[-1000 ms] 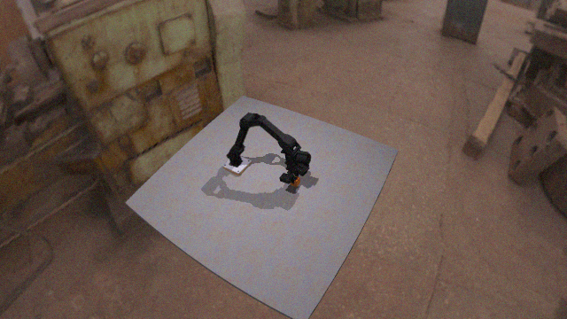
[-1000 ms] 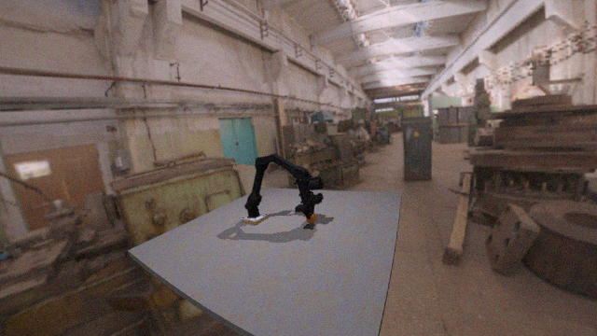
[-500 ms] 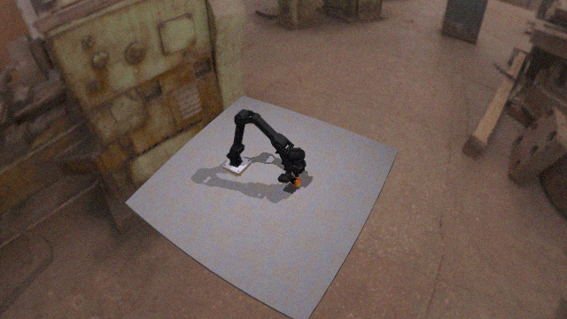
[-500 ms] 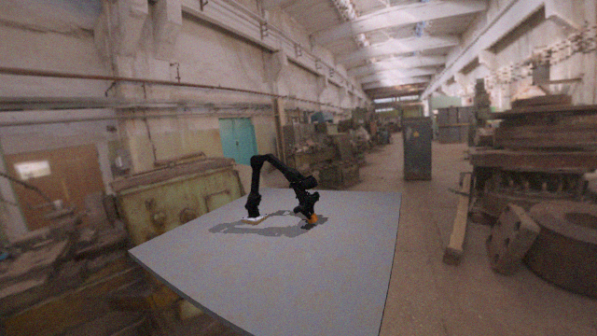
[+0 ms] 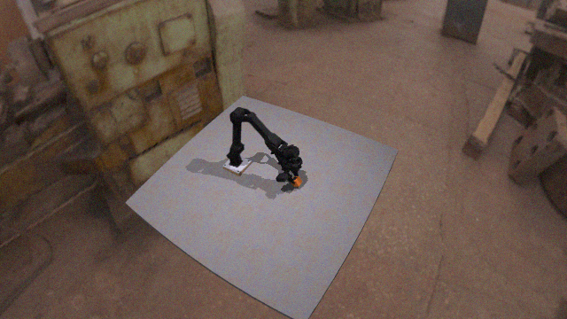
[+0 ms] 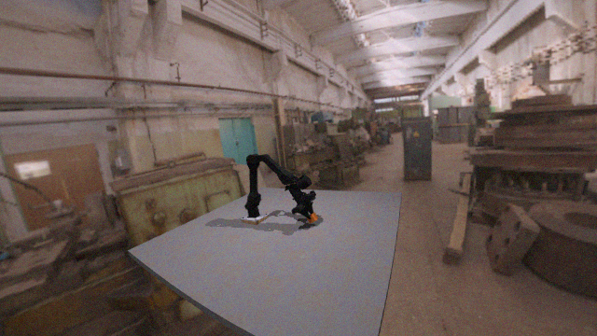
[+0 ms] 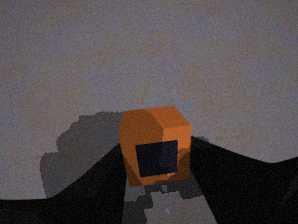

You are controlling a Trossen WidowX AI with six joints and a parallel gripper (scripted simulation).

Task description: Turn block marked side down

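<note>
The orange block [image 5: 298,182] [image 6: 313,217] [image 7: 142,125] is held tilted, low over the grey table [image 5: 248,230] [image 6: 303,275] [image 7: 225,60]. Its dark square mark [image 7: 157,159] faces the wrist camera, back towards the gripper's palm. My gripper [image 5: 294,180] [image 6: 311,217] [image 7: 154,144] is shut on the block, with one black finger at each side of it in the wrist view. The arm reaches out and slants down to the block. Whether a lower edge of the block touches the table is too small to tell.
The arm's white base plate [image 5: 237,167] [image 6: 254,218] stands on the table to the left of the block in the top and exterior views. Shadows of the arm lie around the block and base. The table's right edge [image 5: 384,186] [image 6: 395,261] is farther off.
</note>
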